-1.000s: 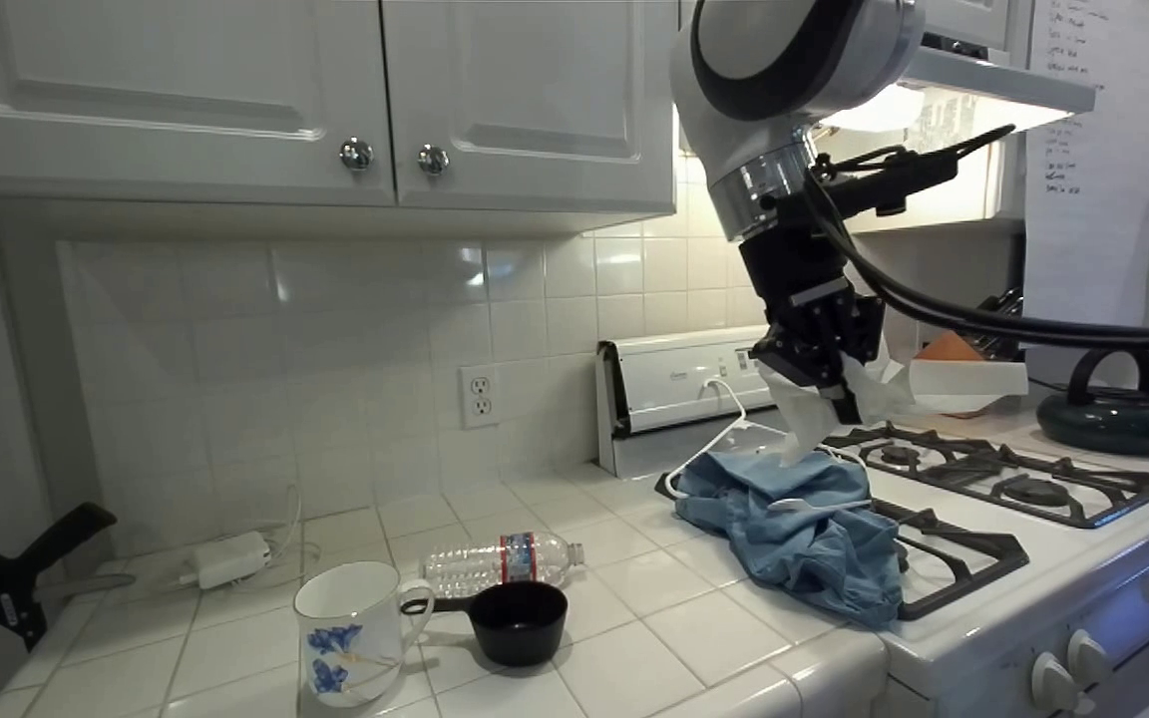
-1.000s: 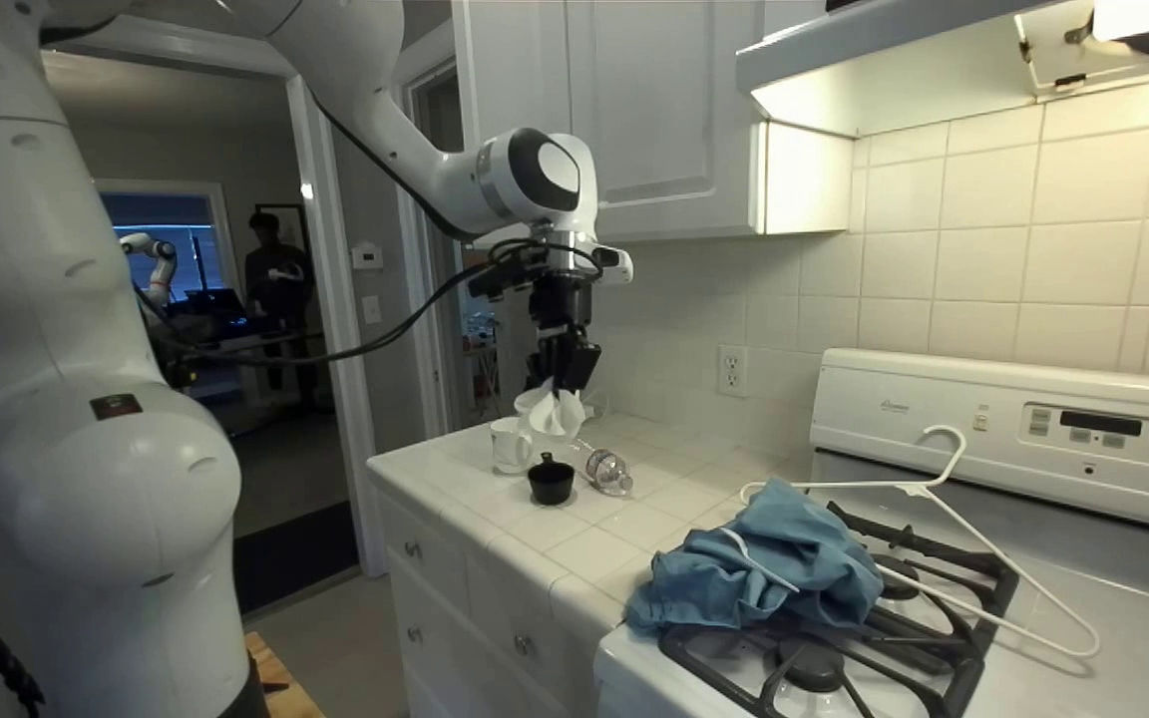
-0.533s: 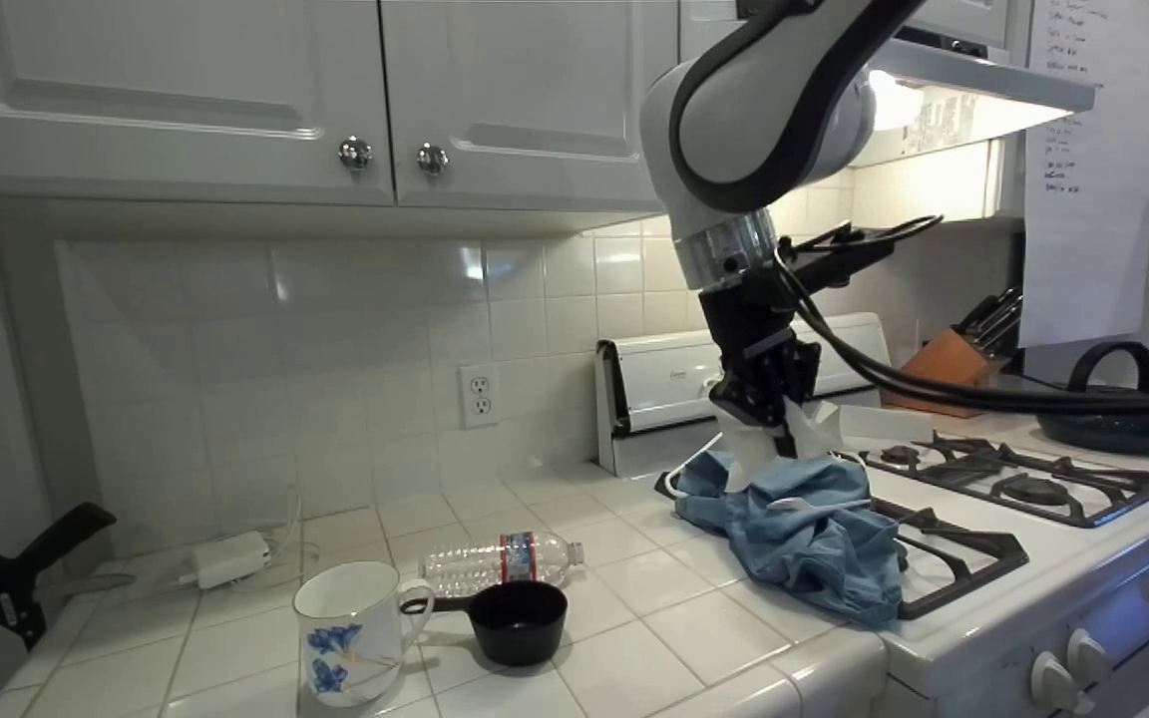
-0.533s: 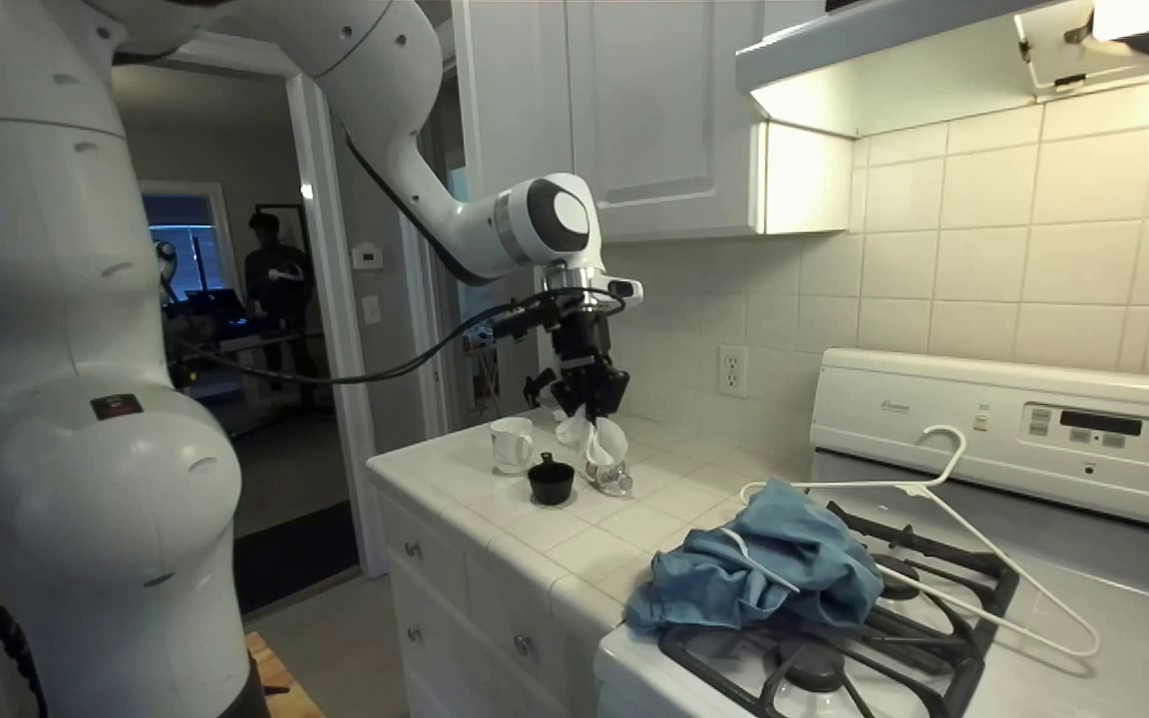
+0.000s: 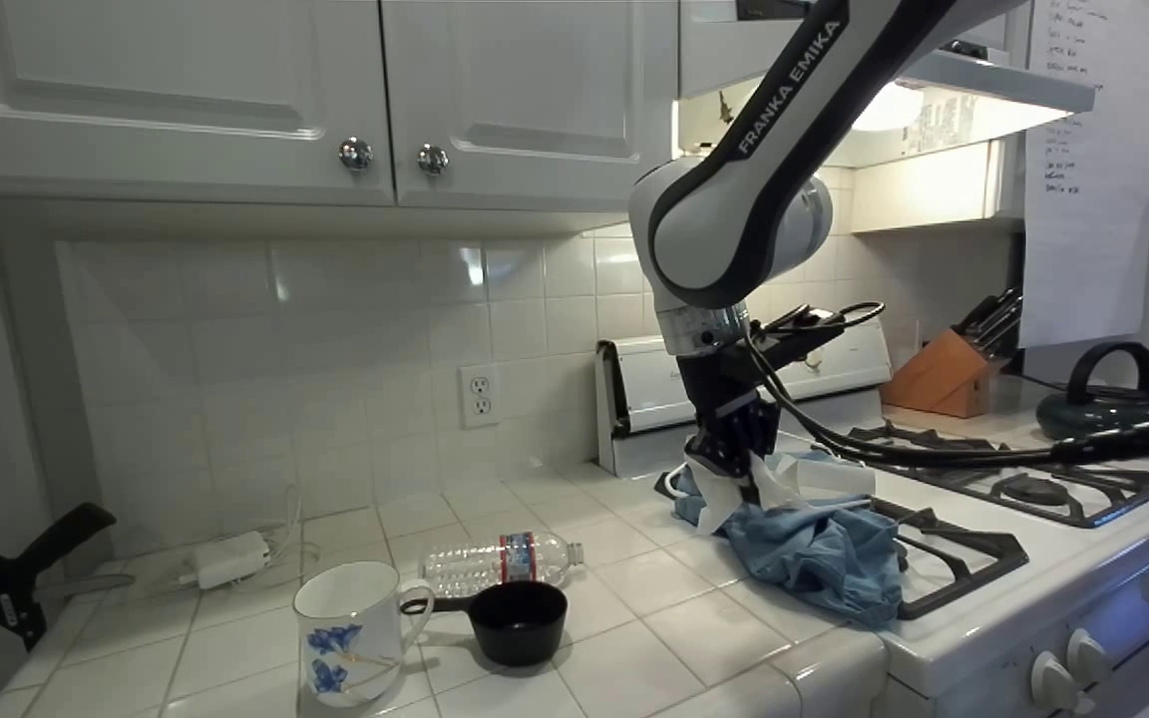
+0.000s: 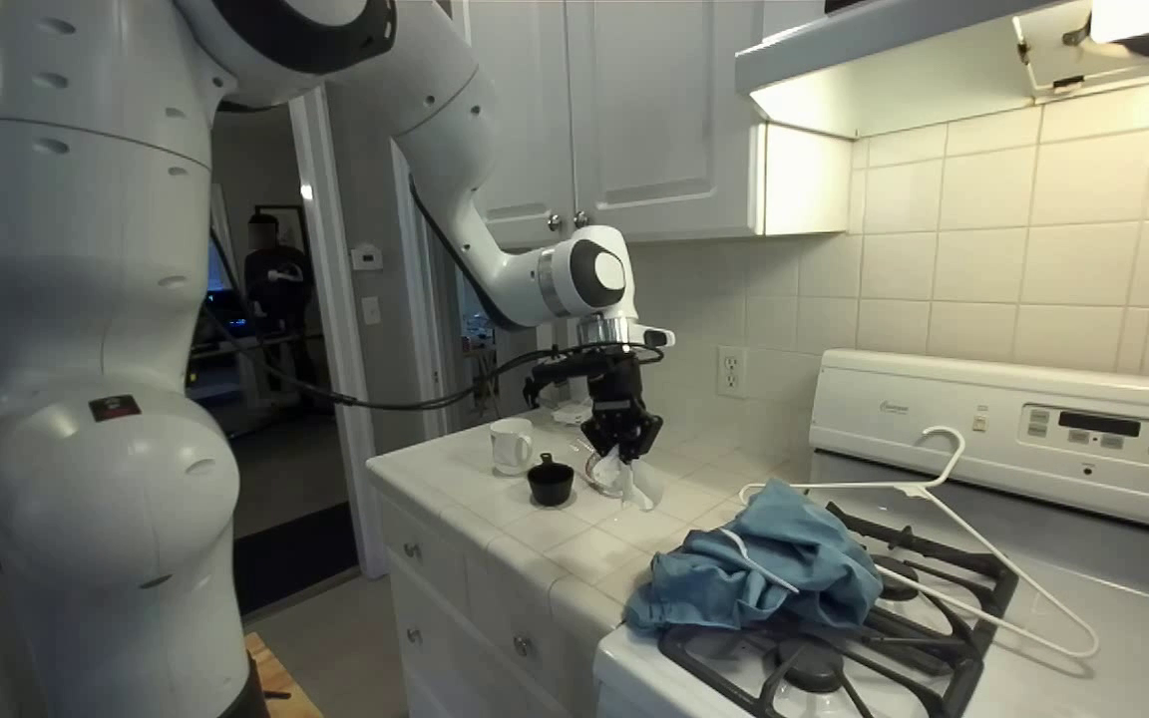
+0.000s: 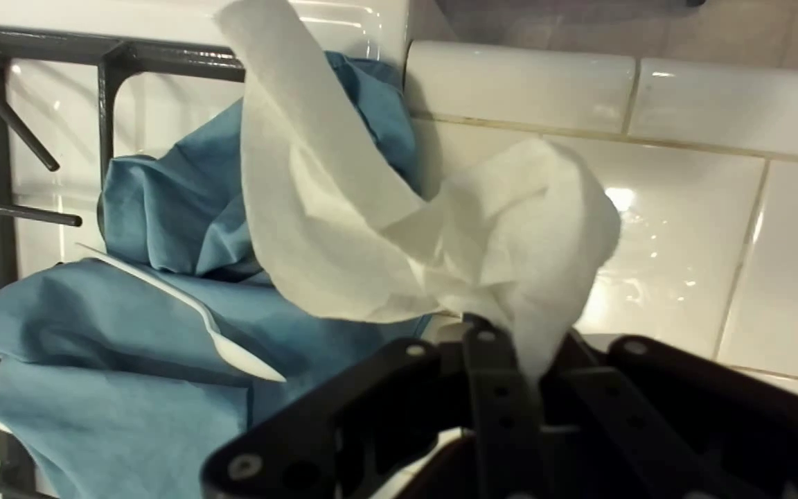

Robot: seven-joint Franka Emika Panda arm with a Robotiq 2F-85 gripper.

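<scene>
Near the gripper [image 7: 529, 346] lie blue cloth [image 6: 774, 563] and a clear bottle [image 5: 505, 560].

White arm [image 5: 704, 244] (black cables [image 5: 973, 459]), black tool [image 5: 749, 487]

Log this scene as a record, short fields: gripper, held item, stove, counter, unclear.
gripper: closed on the held item
held item: white sheet, crumpled, hanging loose
stove: bunched blue cloth on top; white hanger partly covered by it
counter: upright floral mug, black handled cup, clear bottle on its side
unclear: whether the white sheet touches the blue cloth or counter
</scene>
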